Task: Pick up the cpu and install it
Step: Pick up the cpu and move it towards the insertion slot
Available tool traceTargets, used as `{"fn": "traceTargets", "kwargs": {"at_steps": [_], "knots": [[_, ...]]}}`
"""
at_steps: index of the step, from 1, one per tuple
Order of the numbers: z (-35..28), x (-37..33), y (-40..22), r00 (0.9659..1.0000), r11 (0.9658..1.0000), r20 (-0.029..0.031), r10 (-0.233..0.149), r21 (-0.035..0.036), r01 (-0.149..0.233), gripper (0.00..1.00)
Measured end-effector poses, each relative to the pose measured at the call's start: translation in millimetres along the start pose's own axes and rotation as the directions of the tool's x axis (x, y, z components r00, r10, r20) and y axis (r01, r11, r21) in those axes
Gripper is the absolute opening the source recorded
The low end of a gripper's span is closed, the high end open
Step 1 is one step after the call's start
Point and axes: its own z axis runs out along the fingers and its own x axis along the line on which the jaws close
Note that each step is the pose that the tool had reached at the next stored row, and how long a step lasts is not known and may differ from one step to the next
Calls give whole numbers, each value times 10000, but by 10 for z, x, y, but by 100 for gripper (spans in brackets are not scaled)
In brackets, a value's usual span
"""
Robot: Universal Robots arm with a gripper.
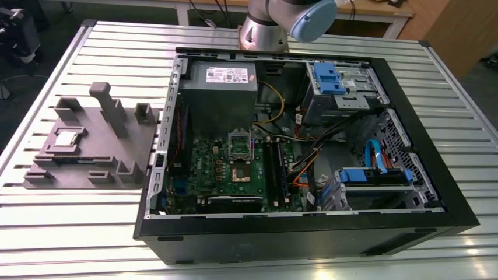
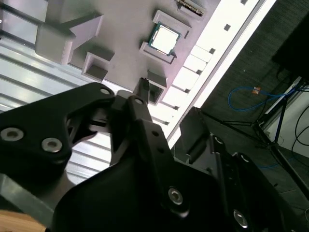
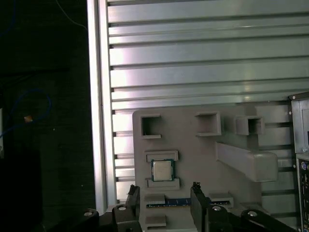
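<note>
On the slatted metal table [image 1: 116, 35], contents listed by size:

1. Computer case [image 1: 311, 233]: black, side panel off, lying open-side up. It occupies the middle and the exterior view's right of the table.
2. My arm [image 1: 276, 23]: its silver and pale-blue joint stands at the far edge of the table, behind the case.
3. Grey holder plate [image 1: 101, 149]: lies flat on the table on the exterior view's left, just beside the case. It carries raised blocks, posts and square pockets.
4. Grey power supply box [image 1: 221, 87]: inside the case at its far end.
5. Green motherboard [image 1: 210, 169]: inside the case on the side nearer the holder plate, with a metal-framed socket [image 1: 239, 157] near its middle. No chip can be made out in the socket.
6. My gripper [image 3: 164, 193]: hangs above the holder plate. My fingers [image 3: 198, 203] are black, partly open, and pinch nothing.
7. The cpu [image 1: 66, 139]: a small square chip with a silvery top. It lies flat in its own framed pocket on the holder plate, on the part far from the case. In the first wrist view it sits in line with the gap between my fingertips, and neither one touches it.
</note>
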Motion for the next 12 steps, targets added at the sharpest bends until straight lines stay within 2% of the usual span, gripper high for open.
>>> {"fn": "traceTargets", "kwargs": {"at_steps": [1,2,3,4,7,12], "knots": [[3,2,0,10000,10000,-1,-19,0,19,53],[9,2,0,9999,9999,-4,-122,0,122,58],[14,2,0,9996,9996,-13,-295,2,295,58],[20,3,-1,9989,9989,-21,-473,3,473,65],[43,8,-2,9960,9960,-37,-895,4,895,65],[103,13,-5,9952,9952,-42,-974,14,974,65]]}}
